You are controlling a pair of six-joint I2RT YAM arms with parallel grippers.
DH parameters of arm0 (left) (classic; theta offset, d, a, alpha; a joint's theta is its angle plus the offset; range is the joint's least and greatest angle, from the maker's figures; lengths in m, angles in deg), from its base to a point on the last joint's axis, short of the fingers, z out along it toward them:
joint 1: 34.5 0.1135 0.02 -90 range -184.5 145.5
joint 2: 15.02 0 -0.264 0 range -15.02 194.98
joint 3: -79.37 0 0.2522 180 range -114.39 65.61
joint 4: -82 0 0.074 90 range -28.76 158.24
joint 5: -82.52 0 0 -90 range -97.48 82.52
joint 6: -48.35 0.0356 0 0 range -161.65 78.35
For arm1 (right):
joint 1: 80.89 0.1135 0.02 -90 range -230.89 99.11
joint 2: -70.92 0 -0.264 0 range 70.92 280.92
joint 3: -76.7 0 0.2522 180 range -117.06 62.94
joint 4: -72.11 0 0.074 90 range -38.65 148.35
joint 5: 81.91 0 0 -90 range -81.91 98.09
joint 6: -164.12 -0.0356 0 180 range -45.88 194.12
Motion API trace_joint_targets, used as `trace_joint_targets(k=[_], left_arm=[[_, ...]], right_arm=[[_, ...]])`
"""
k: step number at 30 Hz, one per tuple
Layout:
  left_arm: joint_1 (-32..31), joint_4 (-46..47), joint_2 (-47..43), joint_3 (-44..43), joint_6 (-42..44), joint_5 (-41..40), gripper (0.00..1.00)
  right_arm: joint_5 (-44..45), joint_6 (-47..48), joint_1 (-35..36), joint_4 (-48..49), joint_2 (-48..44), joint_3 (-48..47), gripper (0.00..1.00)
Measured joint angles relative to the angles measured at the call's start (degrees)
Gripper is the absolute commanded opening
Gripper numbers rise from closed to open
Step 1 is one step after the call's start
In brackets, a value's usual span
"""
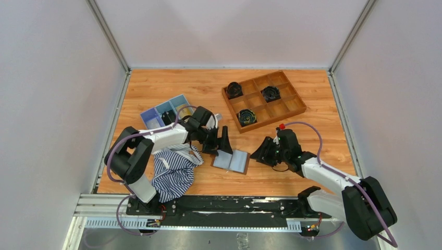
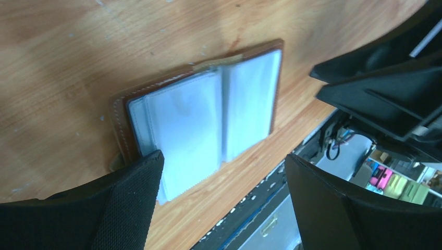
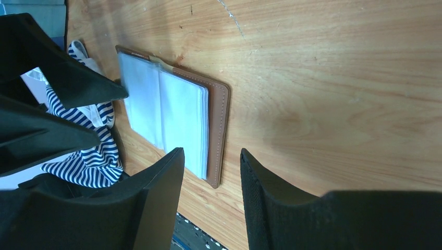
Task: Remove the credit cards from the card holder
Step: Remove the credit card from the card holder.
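The card holder point(image 1: 231, 161) lies open and flat on the wooden table near the front edge, brown cover down, pale grey-blue sleeves up. It also shows in the left wrist view point(image 2: 208, 114) and the right wrist view point(image 3: 172, 114). No loose credit card is in view, and I cannot tell what the sleeves hold. My left gripper point(image 1: 221, 143) is open and empty just above the holder's left edge point(image 2: 223, 159). My right gripper point(image 1: 260, 153) is open and empty, just right of the holder's right edge point(image 3: 211, 152).
A striped blue-and-white cloth point(image 1: 174, 169) lies left of the holder, under the left arm. A light-blue compartment tray point(image 1: 166, 113) sits behind it. A wooden grid tray point(image 1: 264, 100) with black coiled items stands at the back right. The black front rail point(image 1: 208, 205) runs just below the holder.
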Motion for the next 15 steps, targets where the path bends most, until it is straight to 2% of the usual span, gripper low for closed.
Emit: trace_joint_targets(k=[15], left_arm=[[-0.13,0.37,2.62,-0.26,0.00,-2.54,0.90]], right_arm=[[-0.59,0.46,-0.42,-1.18,-0.24,0.00,0.48]])
